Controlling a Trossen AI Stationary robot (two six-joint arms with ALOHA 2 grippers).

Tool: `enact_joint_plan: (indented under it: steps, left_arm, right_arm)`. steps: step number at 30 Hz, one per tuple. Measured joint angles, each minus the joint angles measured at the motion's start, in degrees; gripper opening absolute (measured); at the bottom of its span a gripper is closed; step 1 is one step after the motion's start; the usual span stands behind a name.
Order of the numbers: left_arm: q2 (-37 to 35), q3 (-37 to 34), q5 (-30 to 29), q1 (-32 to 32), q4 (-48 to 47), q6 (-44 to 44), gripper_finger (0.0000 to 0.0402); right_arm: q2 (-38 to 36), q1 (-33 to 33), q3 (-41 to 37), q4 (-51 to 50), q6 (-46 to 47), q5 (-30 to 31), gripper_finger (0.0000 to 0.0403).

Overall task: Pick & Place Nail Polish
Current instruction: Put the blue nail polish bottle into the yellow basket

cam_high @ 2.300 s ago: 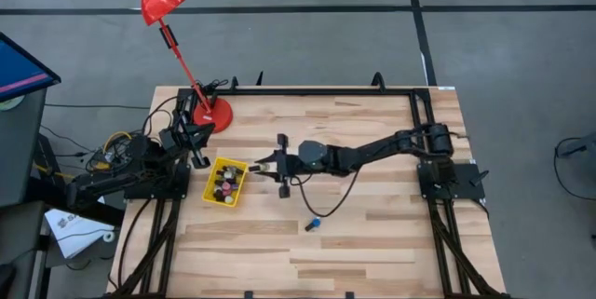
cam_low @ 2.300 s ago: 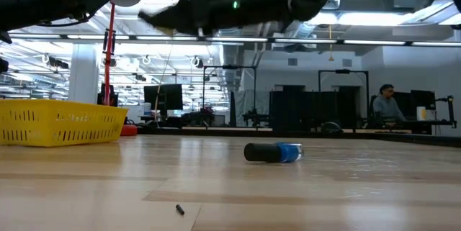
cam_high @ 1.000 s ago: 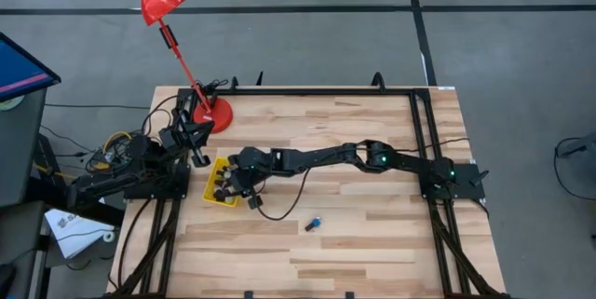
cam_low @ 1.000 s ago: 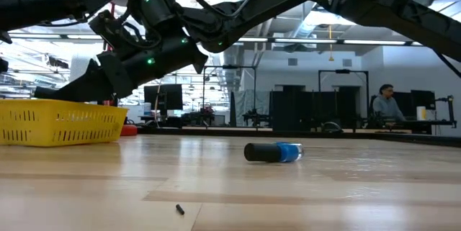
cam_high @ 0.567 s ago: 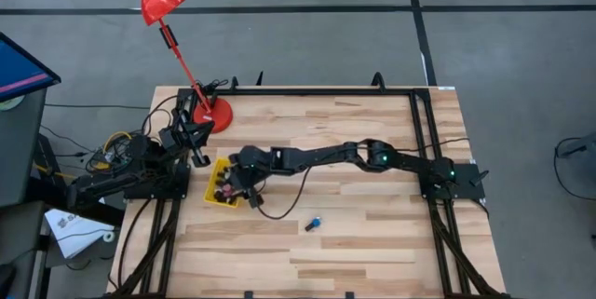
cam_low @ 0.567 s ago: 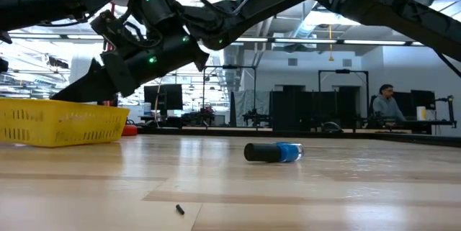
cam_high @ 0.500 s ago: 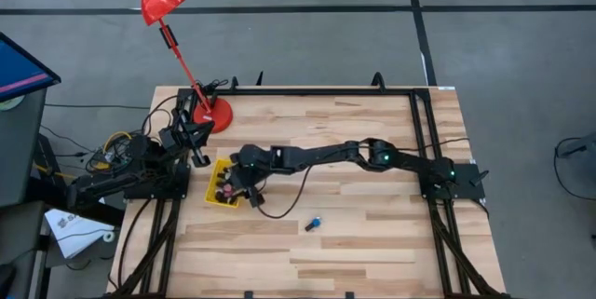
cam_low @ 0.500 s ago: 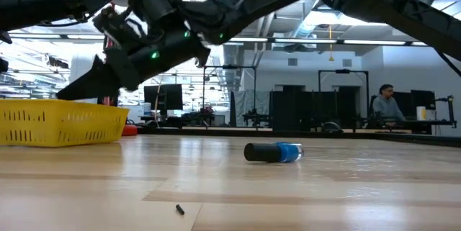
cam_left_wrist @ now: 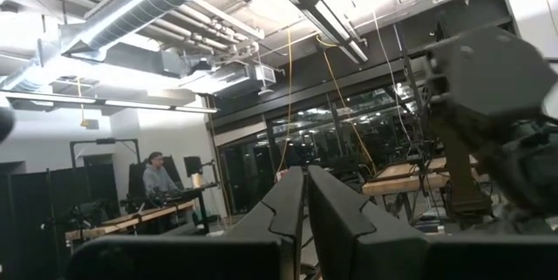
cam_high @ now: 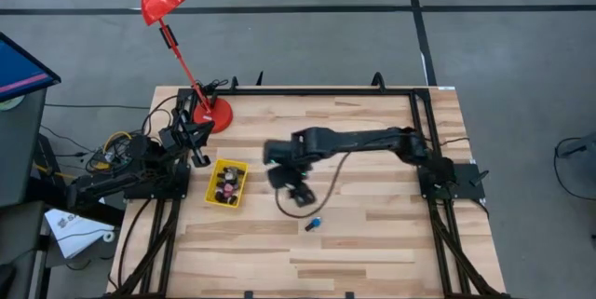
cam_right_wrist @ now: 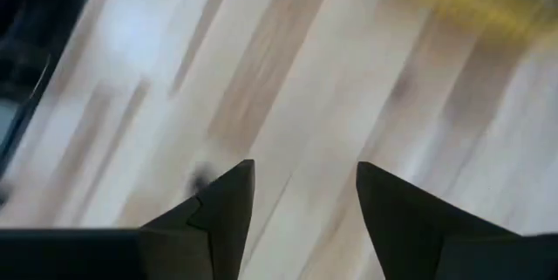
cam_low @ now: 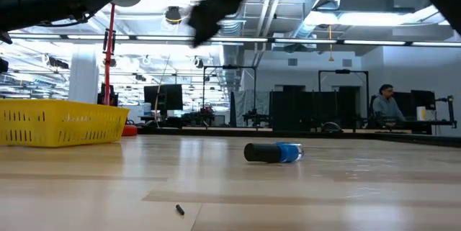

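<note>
We see our right gripper (cam_right_wrist: 301, 201) above bare table (cam_high: 372, 234) near its middle, fingers spread and empty. A blue nail polish bottle (cam_high: 314, 224) lies on its side just nearby; others sit in the yellow basket (cam_high: 226, 183) at left. Our left gripper (cam_left_wrist: 305, 219), pinched together, waits beyond the basket.

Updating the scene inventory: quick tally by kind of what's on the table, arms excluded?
Yellow basket holding nail polish bottles, number inside not countable: 1
Loose blue nail polish bottle lying on its side: 1
Red desk lamp: 1
Small dark speck on the wood: 1
Total: 4, basket contents not counted
</note>
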Motion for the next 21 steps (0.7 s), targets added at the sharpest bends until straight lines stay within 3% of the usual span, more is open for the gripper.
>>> enact_joint_plan:
  steps: [3,7,10,14,17,21]
  left_arm:
    - [0.0,0.0,0.0,0.0,0.0,0.0,0.0014]
    - [0.0,0.0,0.0,0.0,0.1,0.0,0.0014]
    - [0.0,0.0,0.0,0.0,0.3,0.0,0.0014]
    - [0.0,0.0,0.0,-0.1,0.4,0.0,0.0014]
    - [0.0,0.0,0.0,-0.1,0.4,0.0,0.0014]
    - [0.0,0.0,0.0,-0.1,0.5,0.0,0.0014]
  right_arm:
    - [-4.5,2.1,-7.3,-5.8,3.6,2.8,0.0185]
    - [-14.5,5.2,-24.6,-1.5,10.7,5.8,0.0170]
    - [-22.7,7.9,-41.3,12.9,17.0,7.4,0.0162]
    - [-29.5,11.5,-60.5,39.3,23.9,10.9,0.0158]
    - [-30.2,13.8,-68.8,54.3,24.7,15.0,0.0161]
    - [-27.6,15.6,-71.8,62.8,23.8,17.0,0.0173]
